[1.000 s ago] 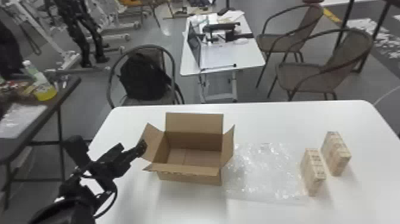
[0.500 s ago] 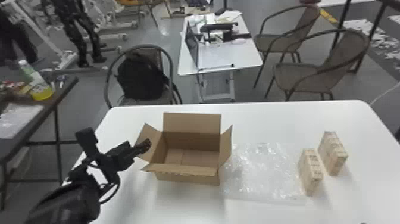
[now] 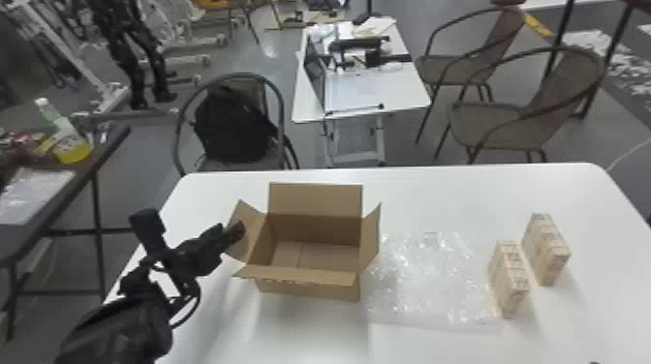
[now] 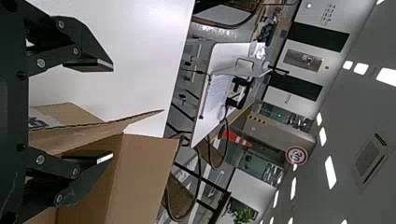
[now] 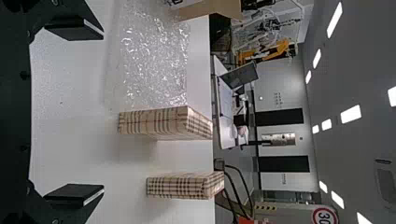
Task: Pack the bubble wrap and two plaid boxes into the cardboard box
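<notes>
The white surface (image 3: 436, 193) is carrying the cardboard box (image 3: 315, 290), which is standing open, its flaps spreading and its inside bottom showing. Bubble wrap (image 3: 426, 280) is lying flat just beside it. The left tool (image 3: 233, 233) is closing by the box's left flap, sitting nearer it than a second ago. The right tool (image 3: 595, 362) is gaping. Beyond the wrap, two plaid boxes (image 3: 507, 280) are standing near each other.

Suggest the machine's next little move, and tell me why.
I'd probably move the open right hand toward the nearer plaid box to grip it: it stands right in front of that hand, and the cardboard box has its flaps spread and its inside looks empty, so packing the plaid box first seems sensible.
</notes>
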`<action>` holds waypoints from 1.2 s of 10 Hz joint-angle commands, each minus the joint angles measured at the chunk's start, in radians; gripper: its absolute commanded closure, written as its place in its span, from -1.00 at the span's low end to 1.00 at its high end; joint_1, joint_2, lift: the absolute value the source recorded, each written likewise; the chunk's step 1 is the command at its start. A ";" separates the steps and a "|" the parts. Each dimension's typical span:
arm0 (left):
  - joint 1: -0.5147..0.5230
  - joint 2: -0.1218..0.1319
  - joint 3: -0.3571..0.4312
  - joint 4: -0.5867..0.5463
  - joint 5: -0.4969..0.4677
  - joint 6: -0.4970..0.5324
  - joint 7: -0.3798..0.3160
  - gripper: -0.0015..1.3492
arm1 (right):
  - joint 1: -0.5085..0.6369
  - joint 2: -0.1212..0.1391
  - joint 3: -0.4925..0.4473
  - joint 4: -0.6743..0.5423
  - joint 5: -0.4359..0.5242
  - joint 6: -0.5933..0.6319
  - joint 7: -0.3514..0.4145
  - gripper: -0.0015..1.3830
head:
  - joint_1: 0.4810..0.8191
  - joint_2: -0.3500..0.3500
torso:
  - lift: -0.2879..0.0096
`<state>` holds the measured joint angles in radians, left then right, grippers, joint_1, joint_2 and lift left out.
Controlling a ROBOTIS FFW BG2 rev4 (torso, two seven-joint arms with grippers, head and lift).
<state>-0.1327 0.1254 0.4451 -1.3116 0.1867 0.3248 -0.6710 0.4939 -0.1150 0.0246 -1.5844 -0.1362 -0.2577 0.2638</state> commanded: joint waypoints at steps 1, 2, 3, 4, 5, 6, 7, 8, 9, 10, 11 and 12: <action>0.001 -0.004 0.003 0.002 -0.010 -0.015 0.001 0.74 | 0.000 0.000 0.000 0.000 0.000 0.000 0.000 -0.80 | 0.27 0.58 | 0.60; 0.002 -0.004 0.001 0.002 -0.010 -0.017 0.001 0.80 | 0.000 0.000 0.000 -0.002 -0.002 0.000 0.000 -0.80 | 0.27 0.58 | 0.60; 0.002 -0.004 -0.009 0.002 -0.015 -0.018 0.001 0.80 | 0.000 0.000 0.000 -0.005 0.000 0.000 0.000 -0.80 | 0.27 0.58 | 0.60; 0.001 -0.006 -0.013 0.002 -0.015 -0.024 0.001 0.80 | 0.000 0.002 0.000 -0.026 -0.005 0.015 -0.001 -0.80 | 0.27 0.57 | 0.60; 0.002 -0.007 -0.013 0.002 -0.015 -0.030 0.001 0.80 | 0.002 0.009 0.003 -0.095 0.015 0.101 -0.001 -0.80 | 0.27 0.56 | 0.60; 0.004 -0.009 -0.017 0.002 -0.015 -0.033 0.001 0.80 | 0.003 0.011 0.008 -0.175 0.053 0.206 0.000 -0.80 | 0.27 0.56 | 0.60; 0.004 -0.012 -0.022 0.002 -0.016 -0.036 0.001 0.80 | 0.002 0.002 0.025 -0.253 0.070 0.325 0.000 -0.80 | 0.27 0.58 | 0.60; 0.005 -0.017 -0.020 0.000 -0.021 -0.050 0.001 0.80 | -0.015 -0.014 0.046 -0.318 0.075 0.442 0.000 -0.80 | 0.27 0.60 | 0.60; 0.008 -0.023 -0.016 -0.005 -0.021 -0.052 0.001 0.80 | -0.049 -0.031 0.069 -0.370 0.078 0.546 0.000 -0.80 | 0.27 0.62 | 0.60; 0.008 -0.023 -0.017 -0.005 -0.021 -0.052 0.001 0.80 | -0.094 -0.038 0.094 -0.401 0.072 0.634 0.000 -0.80 | 0.27 0.64 | 0.60; 0.008 -0.026 -0.017 -0.005 -0.023 -0.055 0.001 0.80 | -0.161 -0.029 0.117 -0.431 0.072 0.795 -0.001 -0.80 | 0.27 0.67 | 0.60; 0.008 -0.027 -0.017 -0.006 -0.030 -0.063 0.002 0.80 | -0.242 -0.012 0.143 -0.434 0.078 0.942 -0.001 -0.80 | 0.27 0.70 | 0.60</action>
<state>-0.1237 0.0993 0.4278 -1.3171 0.1595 0.2652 -0.6689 0.2947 -0.1357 0.1539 -2.0132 -0.0586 0.5998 0.2622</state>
